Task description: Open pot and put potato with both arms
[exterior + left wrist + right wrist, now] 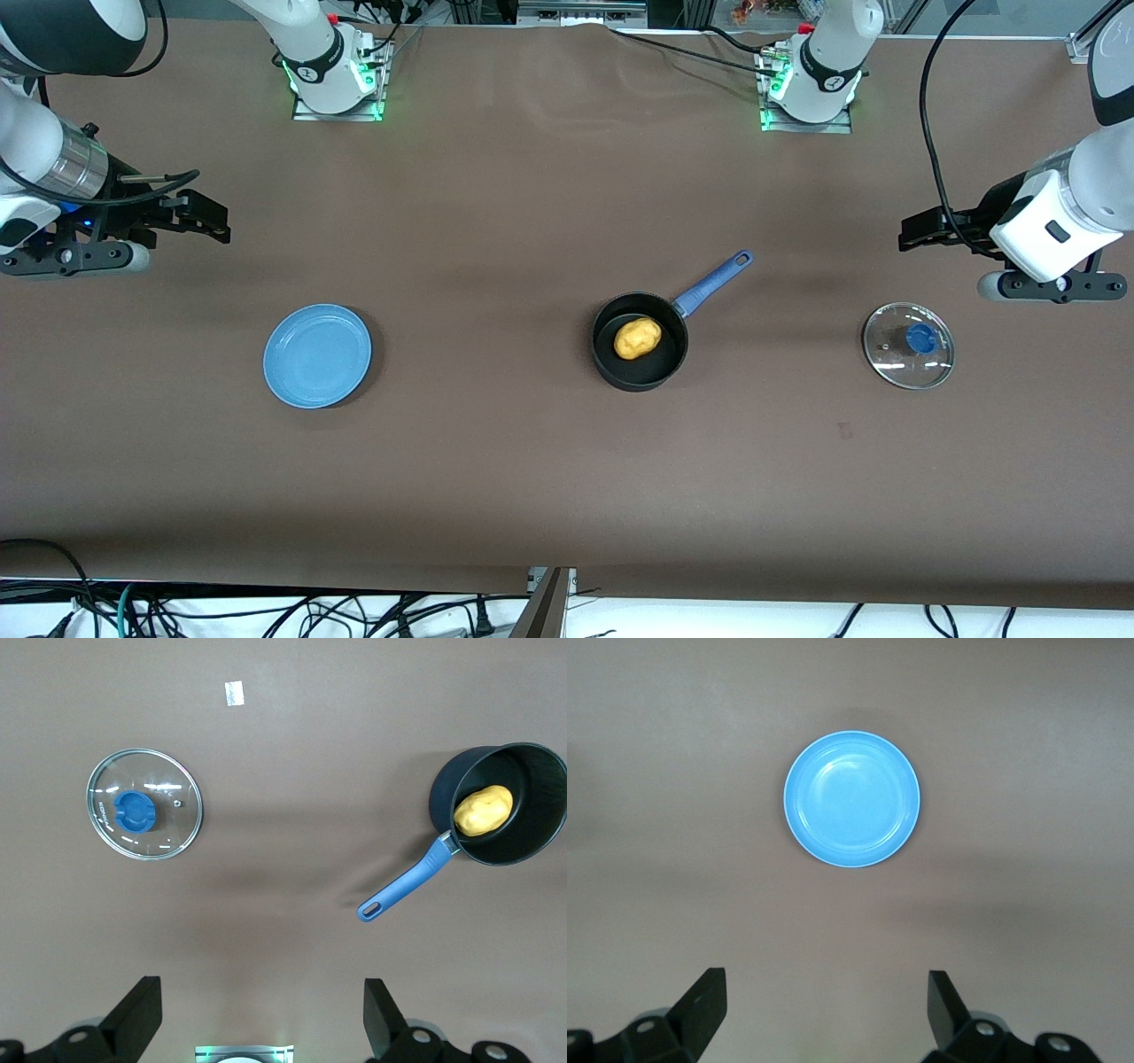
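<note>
The black pot (634,377) with its long blue handle (714,281) stands uncovered near the table's middle. The yellow potato (638,338) lies inside it. The glass lid (889,359) with a blue knob (921,338) lies flat on the table toward the left arm's end. My left gripper (912,232) is open and empty, raised over the table by the lid. Its wrist view shows the lid (168,828), pot (532,828), potato (483,810) and the gripper itself (263,1014). My right gripper (213,221) is open and empty, raised at the right arm's end; its wrist view also shows it (826,1010).
A flat light-blue plate (317,355) lies toward the right arm's end and has nothing on it; it also shows in the right wrist view (852,799). A small piece of tape (234,693) lies on the brown table cover (496,461).
</note>
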Motion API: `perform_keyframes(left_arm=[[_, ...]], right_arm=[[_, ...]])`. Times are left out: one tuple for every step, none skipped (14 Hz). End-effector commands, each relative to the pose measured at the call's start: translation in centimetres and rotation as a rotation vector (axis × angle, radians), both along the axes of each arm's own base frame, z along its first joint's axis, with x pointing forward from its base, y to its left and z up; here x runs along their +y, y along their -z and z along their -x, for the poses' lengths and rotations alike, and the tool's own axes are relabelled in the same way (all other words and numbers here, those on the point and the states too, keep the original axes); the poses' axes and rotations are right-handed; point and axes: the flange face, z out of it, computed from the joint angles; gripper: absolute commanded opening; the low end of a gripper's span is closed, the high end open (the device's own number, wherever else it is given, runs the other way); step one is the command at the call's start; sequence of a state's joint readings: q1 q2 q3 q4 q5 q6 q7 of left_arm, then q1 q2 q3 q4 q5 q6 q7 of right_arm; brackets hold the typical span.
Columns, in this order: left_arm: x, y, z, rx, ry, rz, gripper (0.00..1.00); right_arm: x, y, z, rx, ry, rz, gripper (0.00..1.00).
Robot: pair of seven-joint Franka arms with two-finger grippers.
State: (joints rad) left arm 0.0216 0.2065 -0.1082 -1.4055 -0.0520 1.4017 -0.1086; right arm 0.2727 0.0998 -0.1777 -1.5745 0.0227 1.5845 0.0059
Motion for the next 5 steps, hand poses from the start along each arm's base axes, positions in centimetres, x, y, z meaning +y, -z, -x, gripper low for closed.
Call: perform_keyframes(left_arm=[[-0.14,-0.30,-0.38,-0.002,0.000,-0.011,1.00],[-0.14,-0.31,-0.39,-0.004,0.000,-0.011,1.00],[-0.05,-0.51,-0.41,-0.007,-0.002,-0.011,1.00],[0.07,-0.79,-0.66,-0.015,-0.005,-0.012,1.00],[0.08,-0.85,-0.93,-0.018,-0.006,-0.011,1.00]], right_arm=[[0.47,-0.56,-0.26,-0.009,-0.029,0.031,1.00],[0.44,-0.57,-0.28,-0.010,-0.028,0.034,1.00],[0.51,-0.57,-0.27,-0.011,-0.030,0.036,1.00],[0.51,-0.56,-0.25,-0.009,-0.030,0.036,1.00],[0.50,-0.65,-0.22,-0.011,-0.030,0.036,1.00]])
